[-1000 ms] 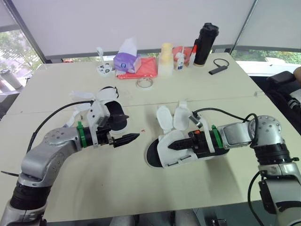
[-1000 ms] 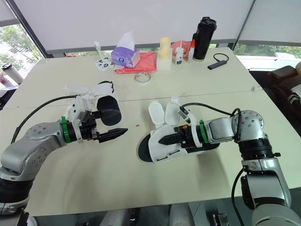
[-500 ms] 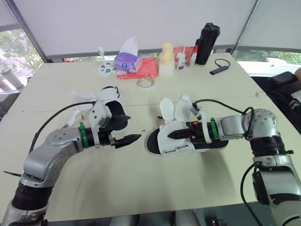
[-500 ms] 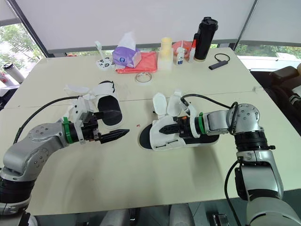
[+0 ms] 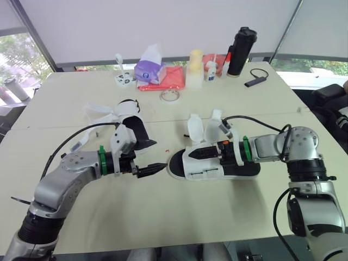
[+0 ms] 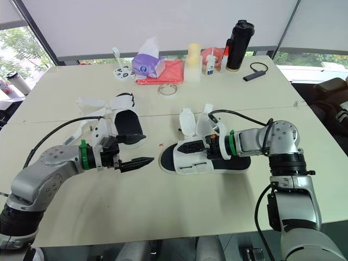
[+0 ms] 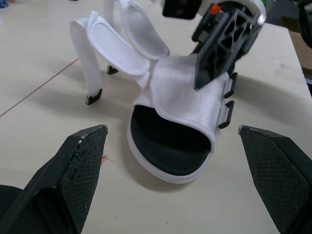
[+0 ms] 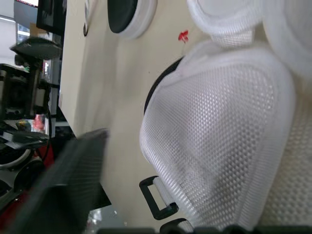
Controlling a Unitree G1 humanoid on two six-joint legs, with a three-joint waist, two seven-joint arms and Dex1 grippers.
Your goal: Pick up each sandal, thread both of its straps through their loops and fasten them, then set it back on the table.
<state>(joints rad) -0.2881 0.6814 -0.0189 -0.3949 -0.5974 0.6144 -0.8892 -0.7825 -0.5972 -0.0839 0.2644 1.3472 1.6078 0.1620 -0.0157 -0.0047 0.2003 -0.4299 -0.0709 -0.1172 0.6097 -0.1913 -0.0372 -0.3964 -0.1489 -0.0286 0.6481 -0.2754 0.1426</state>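
The left gripper (image 5: 159,167) hovers low over the table (image 5: 163,217), fingers (image 7: 80,161) spread wide with nothing between them. The sandal (image 5: 204,166) lies at its 3 o'clock, just beside the tips and not touching them. The open toe faces the gripper, so the black footbed shows between the fingers in the left wrist view.

The sandal lies flat on the table, running from 9 to 3 o'clock, with the toe at 9. Its two straps (image 5: 194,128) are undone and stand up off the side at 12 o'clock. The black loops (image 7: 224,115) sit on the opposite side of the white mesh upper, at 6 o'clock, with nothing threaded through them.

The right gripper (image 5: 194,154) comes in from 3 o'clock along the sandal and is open around the mesh upper, one finger above it and the other under it. It is opening and does not grip the upper.

The second sandal (image 5: 137,129) lies at 12 o'clock of the left gripper, beyond the left wrist. It is apart from the first, and its straps are loose and spread toward 9 o'clock.

Well apart, at 12 o'clock by the far edge, stand a tissue box (image 5: 147,69), a red cloth (image 5: 171,79) and a black flask (image 5: 239,51).
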